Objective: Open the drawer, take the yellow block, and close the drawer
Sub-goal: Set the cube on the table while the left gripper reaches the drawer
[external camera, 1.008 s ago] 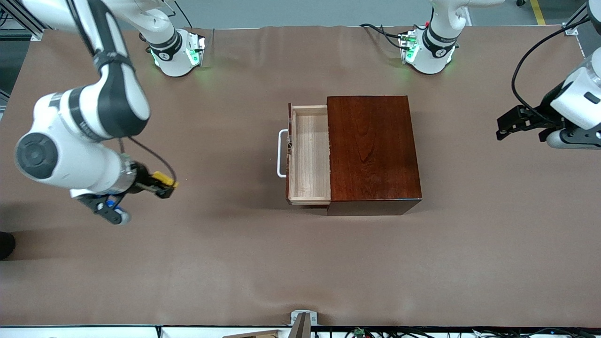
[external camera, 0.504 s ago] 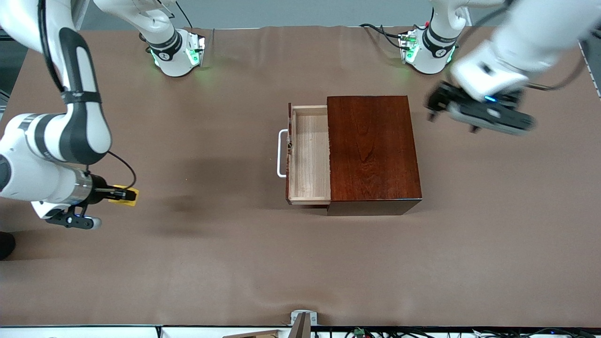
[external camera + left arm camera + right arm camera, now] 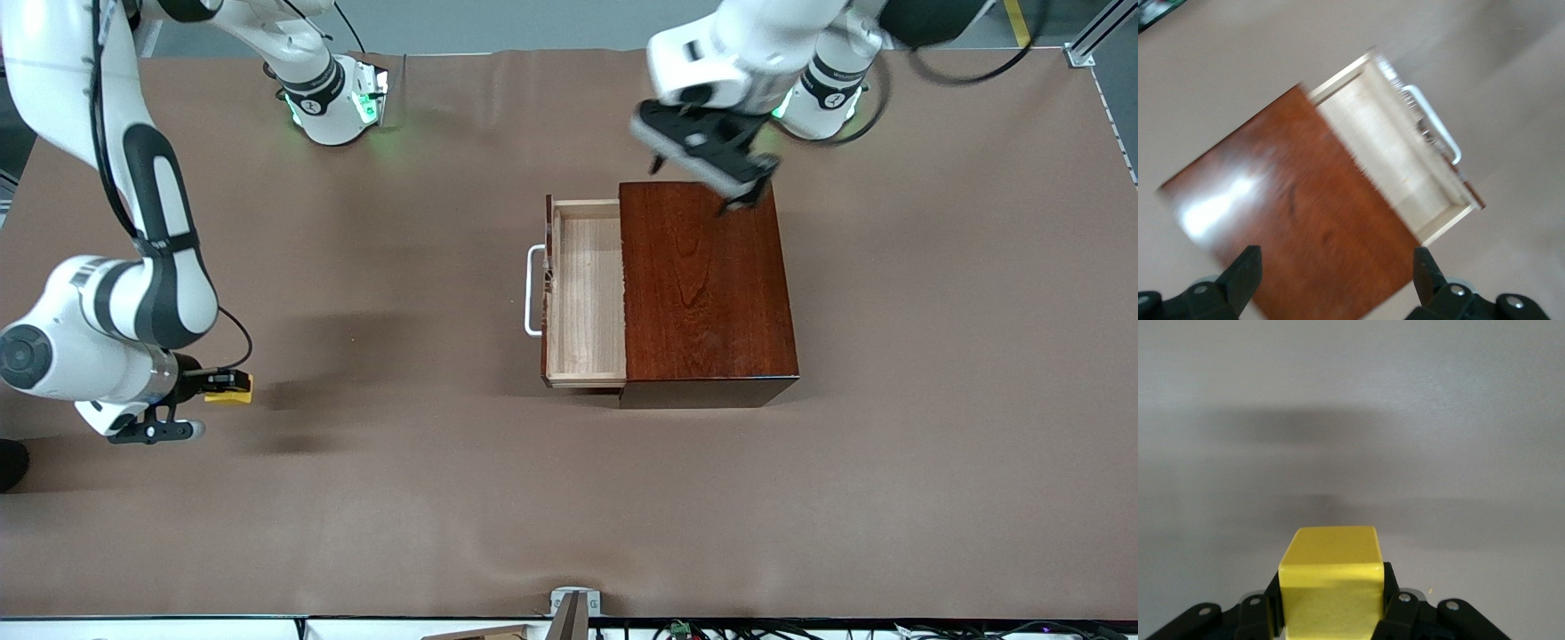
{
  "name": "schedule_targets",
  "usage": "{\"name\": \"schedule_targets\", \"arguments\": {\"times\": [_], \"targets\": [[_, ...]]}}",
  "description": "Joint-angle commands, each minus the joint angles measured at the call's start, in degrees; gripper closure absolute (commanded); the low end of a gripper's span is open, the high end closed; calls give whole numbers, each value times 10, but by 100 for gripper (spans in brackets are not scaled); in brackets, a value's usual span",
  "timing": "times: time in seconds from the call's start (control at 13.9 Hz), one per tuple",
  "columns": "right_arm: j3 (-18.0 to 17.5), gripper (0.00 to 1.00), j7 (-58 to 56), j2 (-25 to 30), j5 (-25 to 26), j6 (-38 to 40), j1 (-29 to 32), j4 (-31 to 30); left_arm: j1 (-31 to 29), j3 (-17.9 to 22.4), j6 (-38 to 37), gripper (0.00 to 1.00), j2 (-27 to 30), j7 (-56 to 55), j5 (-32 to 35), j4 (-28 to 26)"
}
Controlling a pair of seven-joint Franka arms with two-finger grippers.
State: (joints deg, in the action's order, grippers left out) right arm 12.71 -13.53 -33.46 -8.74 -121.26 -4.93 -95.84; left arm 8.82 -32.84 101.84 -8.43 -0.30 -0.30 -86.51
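Left gripper (image 3: 702, 178) swung over box (image 3: 707, 284), jaws apart; right gripper (image 3: 222, 384) clamping yellow block (image 3: 229, 388), lower; drawer (image 3: 584, 293) unchanged, open.

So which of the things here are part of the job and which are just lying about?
Part of the job:
- drawer, open
- yellow block, held in the right hand
- left hand, open over the wooden box

Just lying about:
- nothing else on the table
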Motion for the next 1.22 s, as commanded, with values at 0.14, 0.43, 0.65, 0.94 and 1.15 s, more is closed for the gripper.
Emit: {"name": "schedule_targets", "arguments": {"times": [0.14,0.43,0.65,0.94,1.15], "targets": [[-9,100,39,-30,2,-28,5,6,132,-2,63,0,-170,22,132,113],[-13,100,90,-41,6,-38,0,5,186,13,162,0,-265,70,195,133],[-14,100,94,-51,4,-40,0,4,203,19,194,0,-314,171,205,133],[-15,77,93,-64,2,-40,0,5,211,34,195,0,-335,260,204,131],[-14,0,91,-58,2,-37,2,5,211,34,195,0,-357,306,205,130]]}}
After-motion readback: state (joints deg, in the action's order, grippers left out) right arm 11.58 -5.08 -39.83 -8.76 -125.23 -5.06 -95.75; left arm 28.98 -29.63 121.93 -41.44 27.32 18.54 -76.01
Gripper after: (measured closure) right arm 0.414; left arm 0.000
